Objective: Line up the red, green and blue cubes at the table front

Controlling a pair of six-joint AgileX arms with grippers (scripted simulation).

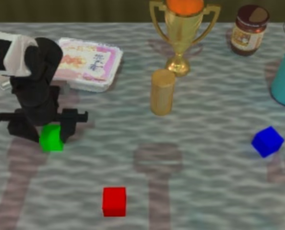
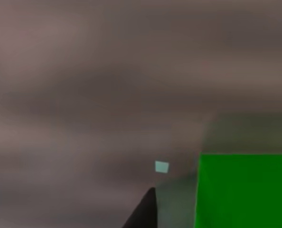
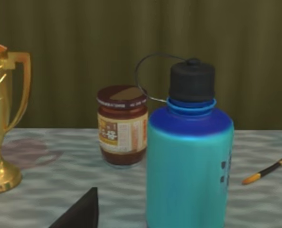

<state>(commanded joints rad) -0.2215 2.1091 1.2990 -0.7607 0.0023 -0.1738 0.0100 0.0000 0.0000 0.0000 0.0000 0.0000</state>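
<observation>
Task status, as judged from the layout: no line is formed yet; the red cube (image 1: pixel 114 201) already sits near the table (image 1: pixel 205 191) front, left of centre; the green cube (image 1: pixel 52 138) lies further back at the left; the blue cube (image 1: pixel 267 141) rests at the right, well apart from both and rotated; green and blue remain to be brought forward beside red.

Left arm: reaches down over the green cube; left gripper (image 1: pixel 50 128) has its fingers spread either side of the cube, not clamped; one fingertip (image 2: pixel 143 211) shows beside the cube face.

Right arm: not visible from above; its wrist camera faces a teal water bottle (image 3: pixel 189 164) and a sauce jar (image 3: pixel 122 126); finger state cannot be determined.
</observation>
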